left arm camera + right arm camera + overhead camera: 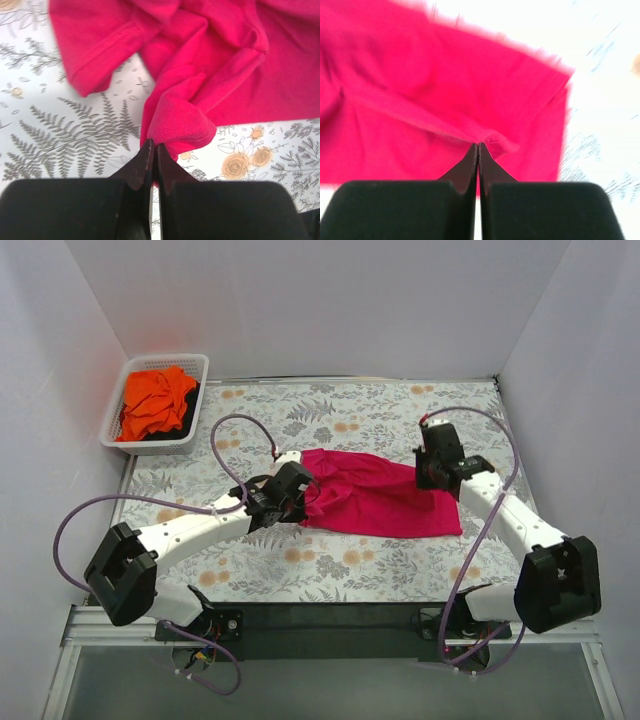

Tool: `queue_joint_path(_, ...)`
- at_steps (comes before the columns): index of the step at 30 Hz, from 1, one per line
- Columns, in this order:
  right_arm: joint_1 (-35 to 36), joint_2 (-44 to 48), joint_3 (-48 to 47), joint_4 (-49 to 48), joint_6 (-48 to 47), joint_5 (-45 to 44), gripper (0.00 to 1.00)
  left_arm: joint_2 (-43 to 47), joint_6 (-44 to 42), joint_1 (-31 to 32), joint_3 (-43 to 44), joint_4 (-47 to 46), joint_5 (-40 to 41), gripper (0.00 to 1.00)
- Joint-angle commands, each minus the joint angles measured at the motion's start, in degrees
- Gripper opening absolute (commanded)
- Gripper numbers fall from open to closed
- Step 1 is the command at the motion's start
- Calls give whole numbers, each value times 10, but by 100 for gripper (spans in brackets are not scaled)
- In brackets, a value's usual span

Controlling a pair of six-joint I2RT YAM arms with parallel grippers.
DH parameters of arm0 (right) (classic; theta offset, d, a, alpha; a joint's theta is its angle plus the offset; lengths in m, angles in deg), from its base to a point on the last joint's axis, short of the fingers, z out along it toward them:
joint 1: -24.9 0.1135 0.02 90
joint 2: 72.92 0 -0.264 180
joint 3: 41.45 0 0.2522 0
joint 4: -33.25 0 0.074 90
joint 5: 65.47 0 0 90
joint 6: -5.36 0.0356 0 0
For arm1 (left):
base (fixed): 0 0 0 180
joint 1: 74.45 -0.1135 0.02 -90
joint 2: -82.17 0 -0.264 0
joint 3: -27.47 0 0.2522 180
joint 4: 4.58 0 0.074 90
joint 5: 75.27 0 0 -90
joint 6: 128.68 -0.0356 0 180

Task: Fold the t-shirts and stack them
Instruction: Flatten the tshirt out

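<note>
One pink shirt [385,495] on table [330,565]; left fingers [137,172] clamped on its left edge fold, right fingers [462,172] pinched shut on the right hem (blurry view)

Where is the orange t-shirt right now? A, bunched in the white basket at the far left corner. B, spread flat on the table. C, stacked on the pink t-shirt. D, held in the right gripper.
A: the orange t-shirt sits bunched inside the white basket, well apart from the pink t-shirt.
</note>
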Motion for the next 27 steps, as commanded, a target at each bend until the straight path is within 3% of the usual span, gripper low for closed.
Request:
queue_joint_path(1,-38,-51,-108,-12,-29,-79,1,46,19,-21,-20,11,-4,0)
queue_joint_path(8,-157,-249,-429,-26,-18,-125,1,100,43,-36,-62,20,-17,0)
queue_joint_path(10,-167,-305,-488,-22,-11,-126,12,110,48,-37,-69,21,-19,0)
queue_joint_path(11,-168,-315,-509,-18,-14,-119,25,113,51,-37,-71,22,-19,0)
queue_joint_path(13,-169,-320,-529,-4,-15,-92,42,121,58,-38,-77,23,-19,0)
queue_joint_path(15,-169,-301,-500,-3,-8,-41,46,126,62,-38,-83,19,-19,0)
queue_joint_path(21,-166,-155,-232,-18,40,166,48,131,68,-53,-90,12,-17,0)
queue_joint_path(23,-164,-98,-118,-42,59,214,48,134,74,-59,-92,9,-13,0)
queue_joint_path(27,-164,-39,11,-73,85,249,48,157,124,-96,-107,-16,-11,0)
